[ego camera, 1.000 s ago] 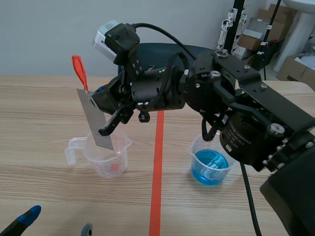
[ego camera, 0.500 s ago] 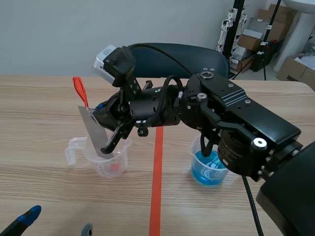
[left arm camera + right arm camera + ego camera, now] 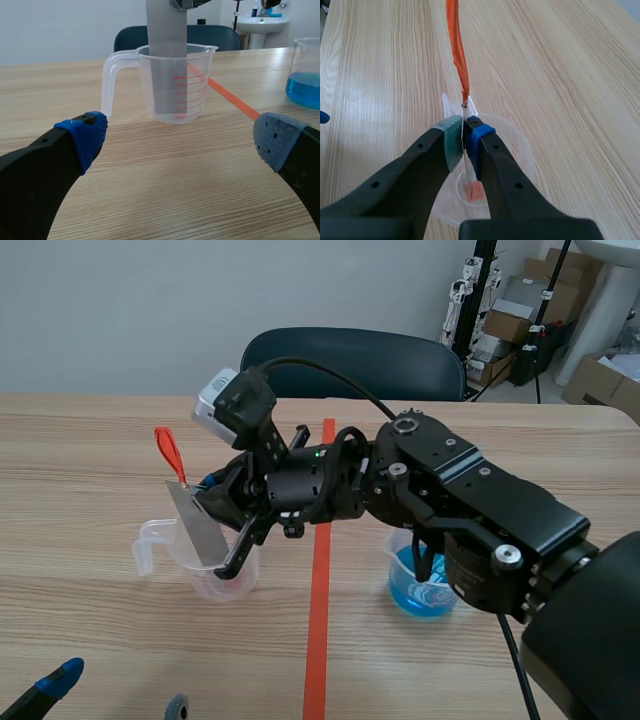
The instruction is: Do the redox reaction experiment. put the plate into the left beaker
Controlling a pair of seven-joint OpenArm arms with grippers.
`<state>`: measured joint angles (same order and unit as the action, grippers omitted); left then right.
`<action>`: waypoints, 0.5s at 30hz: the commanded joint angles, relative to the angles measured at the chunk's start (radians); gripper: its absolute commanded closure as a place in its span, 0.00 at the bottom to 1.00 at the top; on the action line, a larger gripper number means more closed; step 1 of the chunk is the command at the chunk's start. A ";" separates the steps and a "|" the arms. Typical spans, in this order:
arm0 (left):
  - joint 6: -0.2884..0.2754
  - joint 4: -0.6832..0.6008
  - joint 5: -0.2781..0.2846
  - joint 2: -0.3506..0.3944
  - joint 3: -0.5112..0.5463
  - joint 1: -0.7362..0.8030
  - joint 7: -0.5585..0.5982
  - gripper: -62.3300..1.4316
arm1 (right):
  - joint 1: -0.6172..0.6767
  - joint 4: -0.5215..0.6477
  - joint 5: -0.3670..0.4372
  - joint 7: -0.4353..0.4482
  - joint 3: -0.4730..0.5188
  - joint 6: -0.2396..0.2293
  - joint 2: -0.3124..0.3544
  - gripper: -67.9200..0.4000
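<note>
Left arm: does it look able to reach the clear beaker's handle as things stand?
Probably yes. The left tool is open, with only bare table between it and the handle. The right tool holds the plate inside the beaker, away from the handle.

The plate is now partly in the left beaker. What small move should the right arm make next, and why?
Probably lower the plate a little. The right fingers are shut on it, its lower end is inside the beaker, but whether it touches the bottom I cannot tell.
</note>
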<state>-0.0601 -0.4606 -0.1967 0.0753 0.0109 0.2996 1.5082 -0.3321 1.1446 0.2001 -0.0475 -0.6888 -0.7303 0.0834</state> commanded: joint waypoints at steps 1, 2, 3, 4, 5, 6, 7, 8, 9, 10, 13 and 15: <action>-0.002 -0.016 0.002 0.011 0.003 0.004 0.046 0.01 | -0.014 0.002 0.002 0.026 0.000 -0.015 -0.006 0.99; -0.002 -0.016 0.002 0.011 0.003 0.004 0.046 0.01 | -0.014 -0.002 0.001 0.030 0.000 -0.015 -0.006 0.99; -0.002 -0.016 0.002 0.011 0.003 0.004 0.046 0.01 | -0.014 -0.006 0.001 0.033 0.000 -0.015 -0.006 0.99; -0.002 -0.016 0.002 0.011 0.003 0.004 0.046 0.01 | -0.014 -0.010 0.001 0.036 0.000 -0.015 -0.006 0.99; -0.002 -0.016 0.002 0.011 0.003 0.004 0.046 0.01 | -0.014 -0.010 0.000 0.036 0.000 -0.015 -0.006 0.99; -0.002 -0.016 0.002 0.011 0.003 0.004 0.046 0.01 | -0.014 -0.010 -0.010 0.036 0.000 -0.015 -0.006 0.99; -0.002 -0.016 0.002 0.011 0.003 0.004 0.046 0.01 | -0.014 -0.010 -0.019 0.036 0.000 -0.015 -0.006 0.99; -0.002 -0.016 0.002 0.011 0.003 0.004 0.046 0.01 | -0.014 -0.010 -0.024 0.036 0.000 -0.015 -0.006 0.97; -0.002 -0.016 0.002 0.011 0.003 0.004 0.046 0.01 | -0.014 -0.010 -0.034 0.037 0.000 -0.015 -0.006 0.92; -0.002 -0.016 0.002 0.011 0.003 0.004 0.046 0.01 | -0.016 -0.010 -0.044 0.040 0.000 -0.015 -0.006 0.85; -0.002 -0.016 0.002 0.011 0.003 0.004 0.046 0.01 | -0.020 -0.010 -0.068 0.040 0.000 -0.015 -0.006 0.41; -0.002 -0.016 0.002 0.011 0.003 0.004 0.046 0.01 | -0.019 -0.010 -0.066 0.043 0.000 0.000 -0.006 0.00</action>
<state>-0.0601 -0.4606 -0.1967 0.0750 0.0109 0.2996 1.5082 -0.3328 1.1301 0.1200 -0.0254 -0.6888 -0.7300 0.0830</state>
